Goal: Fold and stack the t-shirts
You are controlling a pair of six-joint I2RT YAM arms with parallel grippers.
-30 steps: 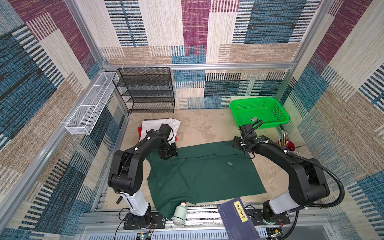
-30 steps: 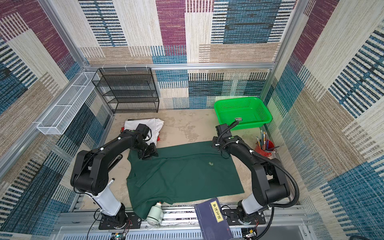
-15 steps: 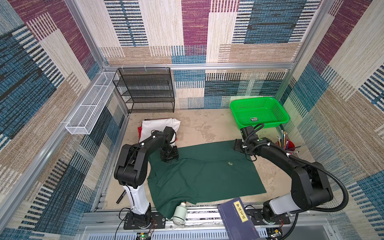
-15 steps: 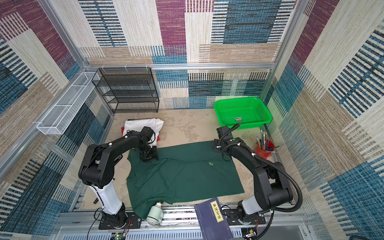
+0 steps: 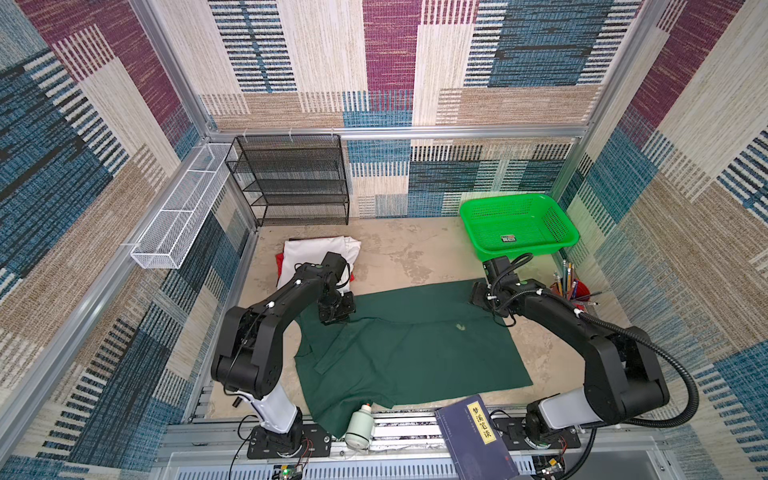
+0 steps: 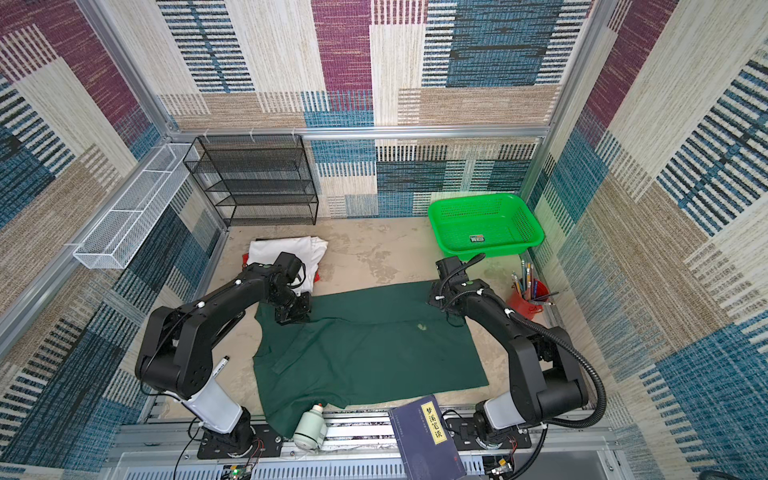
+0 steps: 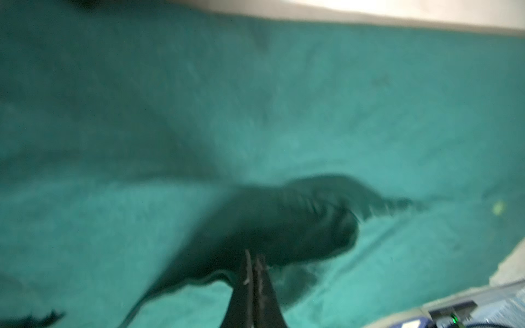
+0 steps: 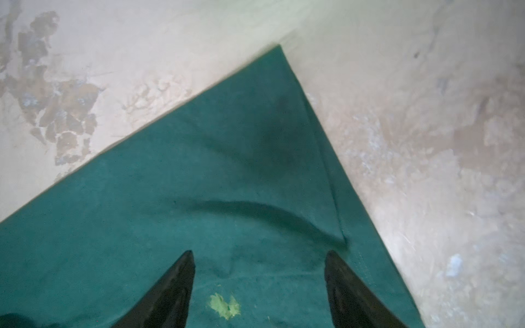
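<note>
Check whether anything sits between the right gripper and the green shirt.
Nothing visible. The right gripper hangs open over a far corner of the green shirt, with only bare cloth and a pale speck between its fingertips. Separately, a bottle lies at the shirt's near hem and might snag a fold.

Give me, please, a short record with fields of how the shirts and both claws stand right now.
spread shirt: dark green t-shirt, flat on the table
stack: white t-shirt folded on red t-shirt, far left
left claw: shut at the spread shirt's far left edge; grip on cloth unclear
right claw: open, above its far right corner
other items: green basket, bottle, book
</note>
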